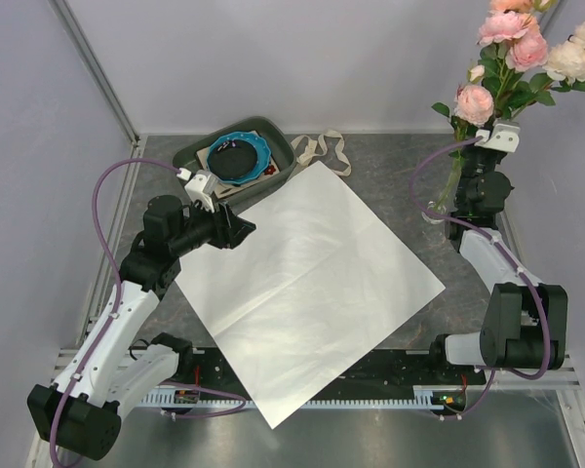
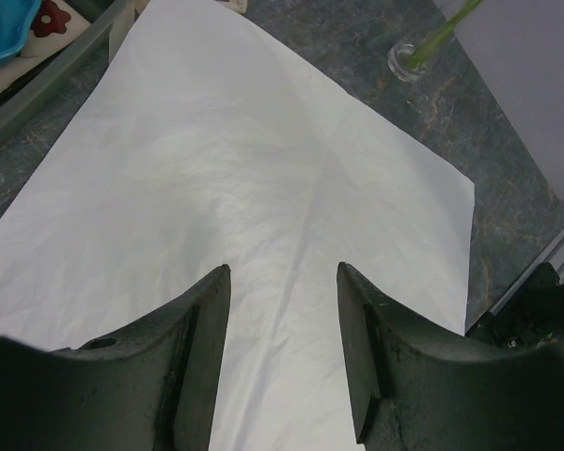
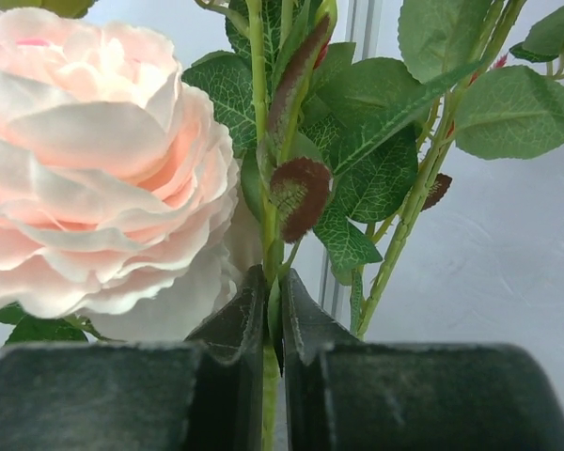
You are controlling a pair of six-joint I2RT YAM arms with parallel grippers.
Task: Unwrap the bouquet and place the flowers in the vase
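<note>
Item: pale pink and cream roses on green stems (image 1: 512, 44), upper right, stems standing in small clear glass vase (image 1: 441, 207); right gripper (image 3: 273, 301) pinching one stem, left gripper (image 2: 284, 310) spread above flat white paper sheet (image 1: 312, 283); placing step seemingly near done, next needing a gentle release without tipping the vase.

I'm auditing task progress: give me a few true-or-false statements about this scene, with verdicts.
1. The cream-white wrapping paper lies unfolded flat on the table. True.
2. The left tool holds the cream ribbon. False: it is open and empty over the paper; the ribbon lies beside the grey tray.
3. The right tool pinches a green stem of the pink and cream roses. True.
4. The small clear glass vase is empty. False: green stems stand in it.
</note>
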